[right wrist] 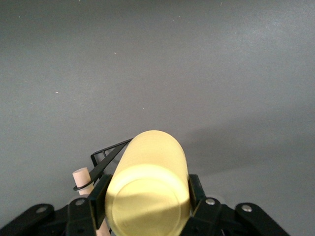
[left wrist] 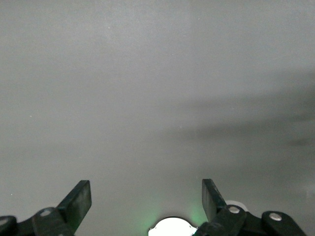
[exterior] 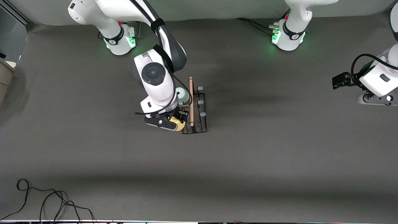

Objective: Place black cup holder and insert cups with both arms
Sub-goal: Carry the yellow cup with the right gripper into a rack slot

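The black cup holder (exterior: 199, 124) stands mid-table, its wooden rod (exterior: 191, 102) on top and pale-tipped pegs (exterior: 200, 102) along the side toward the left arm. A pale green cup (exterior: 182, 94) sits on the holder's side toward the right arm, partly hidden by that arm. My right gripper (exterior: 179, 120) is shut on the yellow cup (exterior: 178, 125) beside the holder's corner nearest the front camera. In the right wrist view the yellow cup (right wrist: 150, 167) fills the right gripper (right wrist: 147, 194), beside a pale peg (right wrist: 81, 177) and black wire (right wrist: 109, 156). My left gripper (left wrist: 146, 189) is open and holds nothing.
The left arm (exterior: 377, 79) waits at its own end of the table, well away from the holder. Loose black cables (exterior: 46, 202) lie near the table edge closest to the front camera, toward the right arm's end. A beige object (exterior: 6, 74) sits past that end.
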